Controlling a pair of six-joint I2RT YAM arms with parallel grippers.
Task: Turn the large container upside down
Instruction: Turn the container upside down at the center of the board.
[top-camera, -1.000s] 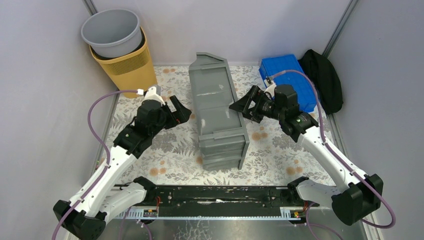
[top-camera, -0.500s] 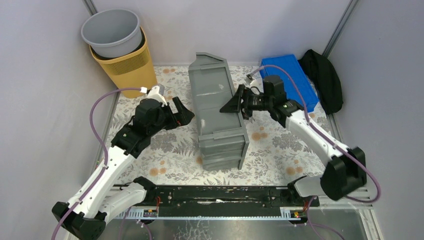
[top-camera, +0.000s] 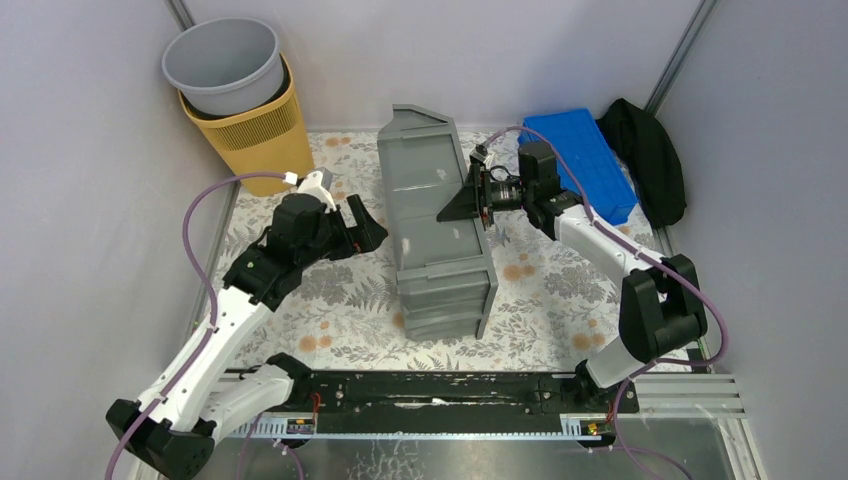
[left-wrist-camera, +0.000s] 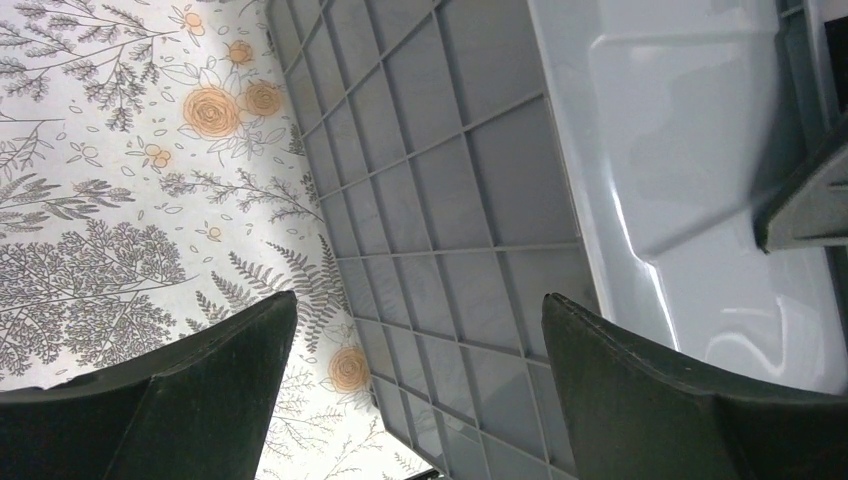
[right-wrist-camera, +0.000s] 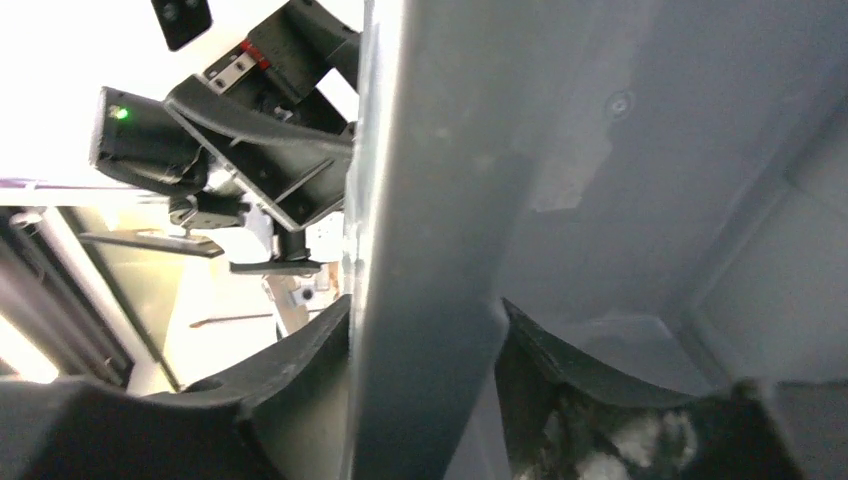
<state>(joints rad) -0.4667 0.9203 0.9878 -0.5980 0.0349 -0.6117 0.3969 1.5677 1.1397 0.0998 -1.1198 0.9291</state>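
Note:
The large container (top-camera: 432, 215) is a dark-grey crate standing on its long side in the middle of the table, with its opening facing right. My right gripper (top-camera: 458, 205) reaches in from the right at its upper edge. In the right wrist view the thick rim (right-wrist-camera: 430, 250) fills the gap and my right gripper (right-wrist-camera: 425, 305) is closing on it, a finger on each side. My left gripper (top-camera: 368, 225) hovers open just left of the crate. In the left wrist view the gridded underside (left-wrist-camera: 440, 230) lies ahead of my left gripper (left-wrist-camera: 420, 297), which holds nothing.
A round light-grey bucket (top-camera: 222, 62) sits inside a yellow basket (top-camera: 255, 140) at the back left. A blue ribbed tray (top-camera: 580, 160) and a black bag (top-camera: 648, 155) lie at the back right. A black rail (top-camera: 430, 390) runs along the near edge.
My right gripper has moved left from beside the crate onto its upper rim, and its jaws have narrowed around it. The left arm has barely shifted.

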